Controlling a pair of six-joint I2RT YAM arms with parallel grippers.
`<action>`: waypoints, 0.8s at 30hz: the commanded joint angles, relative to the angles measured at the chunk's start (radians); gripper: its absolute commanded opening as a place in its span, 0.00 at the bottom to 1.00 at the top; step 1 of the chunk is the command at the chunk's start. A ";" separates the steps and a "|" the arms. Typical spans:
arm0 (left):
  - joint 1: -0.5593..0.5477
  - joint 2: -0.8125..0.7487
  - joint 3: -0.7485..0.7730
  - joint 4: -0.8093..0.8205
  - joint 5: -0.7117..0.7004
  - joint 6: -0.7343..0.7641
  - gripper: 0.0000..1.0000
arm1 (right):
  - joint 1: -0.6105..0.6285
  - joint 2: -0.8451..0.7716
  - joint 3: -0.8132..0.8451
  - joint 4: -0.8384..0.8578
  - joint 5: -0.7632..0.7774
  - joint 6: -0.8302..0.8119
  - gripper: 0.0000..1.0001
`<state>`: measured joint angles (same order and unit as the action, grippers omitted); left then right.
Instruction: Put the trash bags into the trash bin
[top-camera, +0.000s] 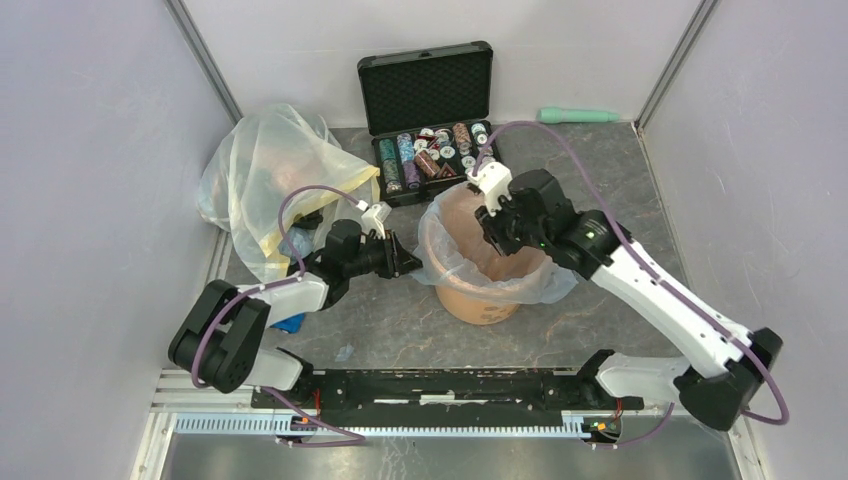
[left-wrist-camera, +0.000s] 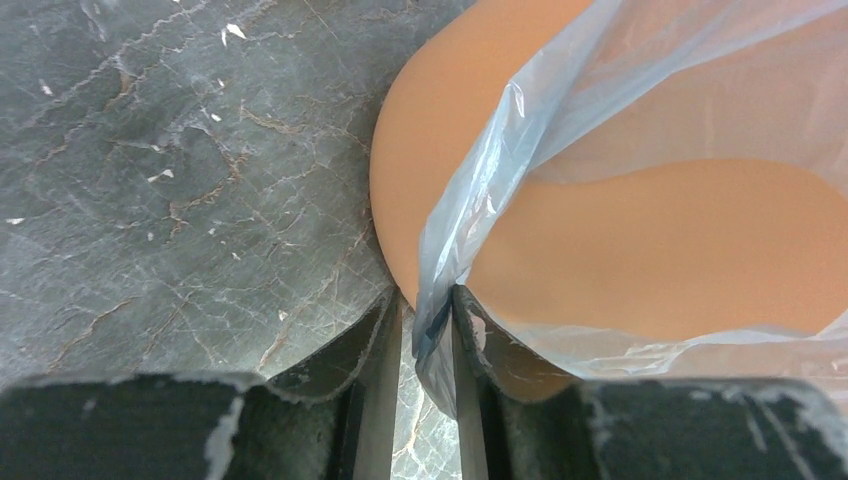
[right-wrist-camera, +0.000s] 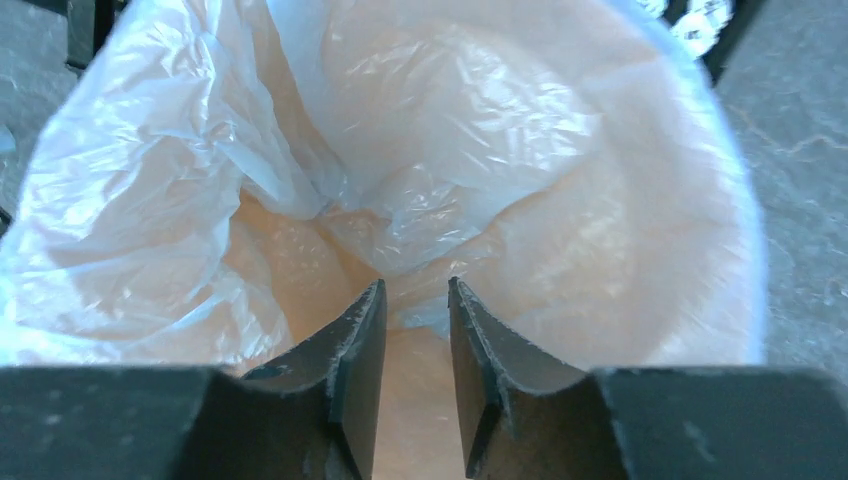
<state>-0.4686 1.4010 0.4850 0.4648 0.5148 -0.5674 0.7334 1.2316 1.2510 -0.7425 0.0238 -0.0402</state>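
Note:
The orange trash bin (top-camera: 478, 305) stands mid-table with the pale blue trash bag (top-camera: 550, 285) spread inside it and draped over its rim. My left gripper (top-camera: 408, 262) sits at the bin's left rim. In the left wrist view its jaws (left-wrist-camera: 427, 295) stand slightly apart. A fold of the bag (left-wrist-camera: 520, 130) hangs between them against the right finger, with a gap to the left finger, beside the bin wall (left-wrist-camera: 430, 120). My right gripper (top-camera: 492, 238) points down into the bin. It is narrowly open (right-wrist-camera: 417, 285) and empty above the crumpled bag (right-wrist-camera: 200, 180).
An open black case (top-camera: 430, 100) of poker chips stands just behind the bin. A large yellowish bag (top-camera: 270, 170) lies at the back left, close to my left arm. A green cylinder (top-camera: 580, 115) lies by the back wall. Walls close in both sides.

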 joint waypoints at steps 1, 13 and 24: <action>-0.004 -0.086 -0.006 0.006 -0.081 -0.005 0.33 | 0.006 -0.092 0.041 -0.007 0.082 0.029 0.40; -0.004 -0.305 -0.089 -0.038 -0.248 0.028 0.43 | -0.051 -0.092 0.127 -0.111 0.310 0.023 0.87; -0.004 -0.397 -0.123 -0.046 -0.310 0.037 0.47 | -0.277 0.008 0.075 -0.045 0.083 -0.038 0.76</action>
<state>-0.4686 1.0080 0.3649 0.4057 0.2359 -0.5663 0.4751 1.2125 1.3300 -0.8337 0.1989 -0.0563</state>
